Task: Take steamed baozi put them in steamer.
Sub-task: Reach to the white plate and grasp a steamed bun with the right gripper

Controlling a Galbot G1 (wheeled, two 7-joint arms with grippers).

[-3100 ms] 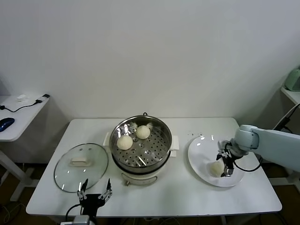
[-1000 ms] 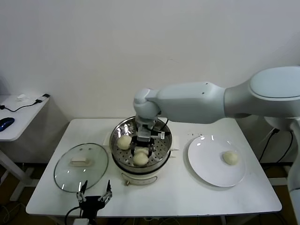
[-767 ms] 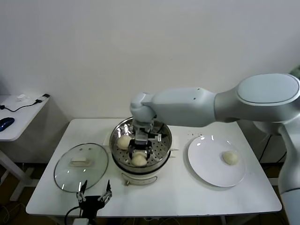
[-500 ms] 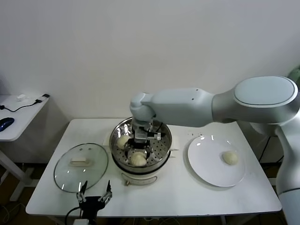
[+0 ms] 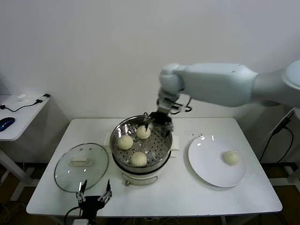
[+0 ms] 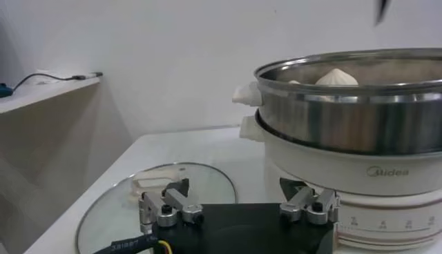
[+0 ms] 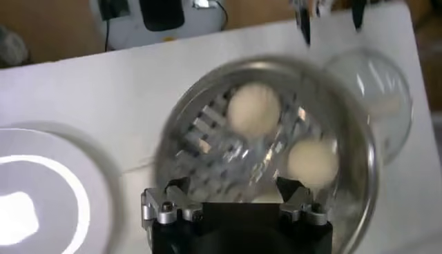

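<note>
So, from the head view: three steamed baozi [image 5: 139, 159] lying on the perforated tray inside the steamer [image 5: 140, 146], one near the front rim, one to the left, one toward the far side. One more bun [image 5: 230, 157] alone on the white plate [image 5: 206, 164] at the right, well apart from the steamer. Right gripper [image 5: 158, 120] above the far right rim of the pot, jaws spread and holding nothing. Left gripper [image 5: 95, 193] parked low at the near edge of the table [image 5: 178, 192], in front of the glass lid [image 5: 81, 166], also spread and empty. Judged three quarters done; left to do: fetching the last bun from the plate and placing it in a free part of the tray, probably on the right side.

From the left wrist view: fingers [image 6: 166, 208] wide apart with nothing between, lid [image 6: 148, 200] just behind them, steamer wall [image 6: 352, 117] beside, the top of one bun [image 6: 336, 76] showing over the rim.

From the right wrist view: looking down into the pot, two buns [image 7: 254, 109] clearly visible on the tray, fingers [image 7: 166, 208] released and empty, part of the plate [image 7: 41, 186] at the edge of the picture.
</note>
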